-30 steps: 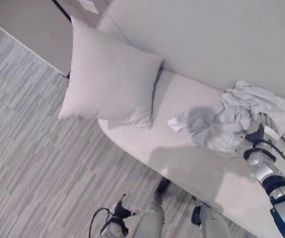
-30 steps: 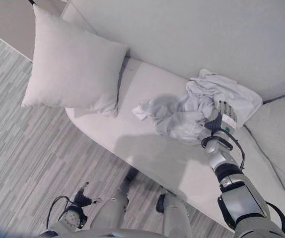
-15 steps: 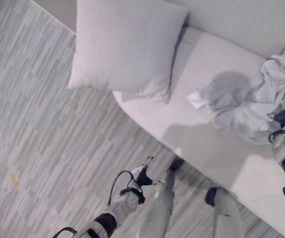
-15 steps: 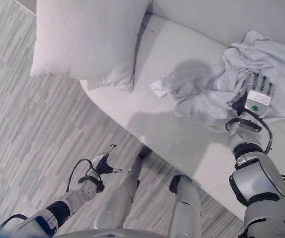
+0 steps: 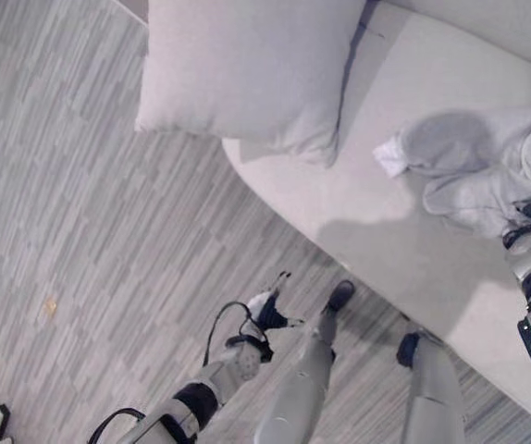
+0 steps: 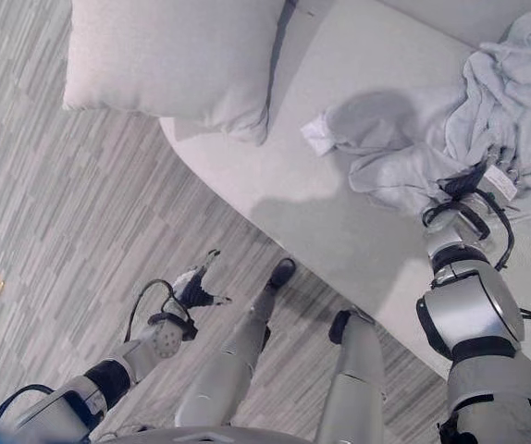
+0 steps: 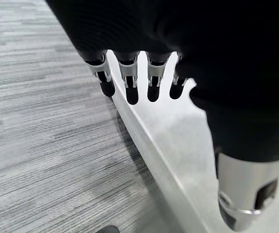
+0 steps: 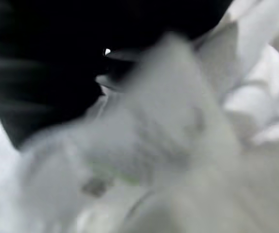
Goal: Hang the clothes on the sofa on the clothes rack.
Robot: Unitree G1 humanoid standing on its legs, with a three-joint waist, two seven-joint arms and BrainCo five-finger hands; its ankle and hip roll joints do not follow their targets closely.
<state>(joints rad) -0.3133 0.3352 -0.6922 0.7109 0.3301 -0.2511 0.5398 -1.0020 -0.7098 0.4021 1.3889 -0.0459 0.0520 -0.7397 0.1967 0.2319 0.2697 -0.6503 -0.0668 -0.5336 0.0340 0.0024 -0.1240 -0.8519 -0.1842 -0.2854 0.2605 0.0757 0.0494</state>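
Head views: smooth pale sofa (image 6: pixel 275 208) with a rounded front edge, a plump square cushion (image 6: pixel 168 55) at its end over striped grey plank floor (image 5: pixel 71 231), and the clothes (image 6: pixel 450 139), a crumpled soft grey-white heap, lying on the sofa seat well apart from the cushion. Right hand (image 6: pixel 478 180) is sunk into the heap's near edge, fingers hidden, grip cannot be told; left hand (image 5: pixel 267 310) hangs over the floor just off the sofa's front edge. Left wrist view: fingers (image 7: pixel 130 85) straight, spread, holding nothing above the sofa edge; right wrist view: blurred folds of cloth pressed close against the dark cover.
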